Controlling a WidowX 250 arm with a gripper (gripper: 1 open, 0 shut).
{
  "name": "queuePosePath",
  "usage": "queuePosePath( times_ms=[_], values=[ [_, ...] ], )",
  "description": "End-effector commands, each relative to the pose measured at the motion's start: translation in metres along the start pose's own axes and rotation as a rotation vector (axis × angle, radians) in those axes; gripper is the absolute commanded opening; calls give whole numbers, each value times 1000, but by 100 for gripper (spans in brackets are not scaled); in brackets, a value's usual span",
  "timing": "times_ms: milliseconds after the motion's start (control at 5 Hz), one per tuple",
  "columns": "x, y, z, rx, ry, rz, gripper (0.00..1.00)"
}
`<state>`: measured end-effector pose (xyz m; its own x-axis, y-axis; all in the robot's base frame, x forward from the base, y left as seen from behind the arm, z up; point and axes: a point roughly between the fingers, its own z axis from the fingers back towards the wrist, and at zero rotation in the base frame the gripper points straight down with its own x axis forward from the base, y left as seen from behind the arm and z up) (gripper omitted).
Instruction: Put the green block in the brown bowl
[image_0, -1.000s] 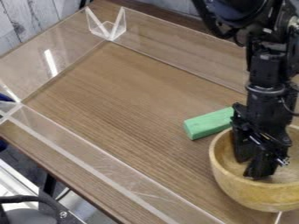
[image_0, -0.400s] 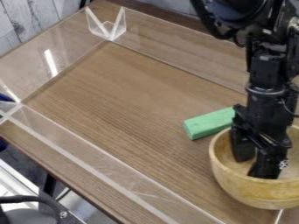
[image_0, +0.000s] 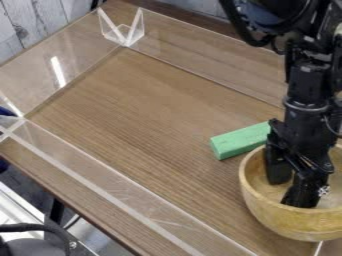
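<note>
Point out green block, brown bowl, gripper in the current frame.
green block (image_0: 238, 143), camera view, on its top face.
brown bowl (image_0: 258, 201), camera view, on the near-left rim.
gripper (image_0: 302, 192), camera view, midway between the open fingertips, inside the bowl.

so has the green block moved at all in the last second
No. The green block lies on the table just left of the brown bowl rim, in the same spot as before, outside the bowl.
</note>
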<state>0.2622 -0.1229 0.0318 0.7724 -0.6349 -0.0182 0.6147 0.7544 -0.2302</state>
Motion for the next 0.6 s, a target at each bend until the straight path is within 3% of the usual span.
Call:
queuePosePath(
  times_ms=[0, 200, 400],
  values=[
    [2, 1, 8, 51, -60, -34, 100],
    [0, 5, 9, 56, -80, -47, 0],
    [-2, 9, 10, 58, -98, -61, 100]
  ],
)
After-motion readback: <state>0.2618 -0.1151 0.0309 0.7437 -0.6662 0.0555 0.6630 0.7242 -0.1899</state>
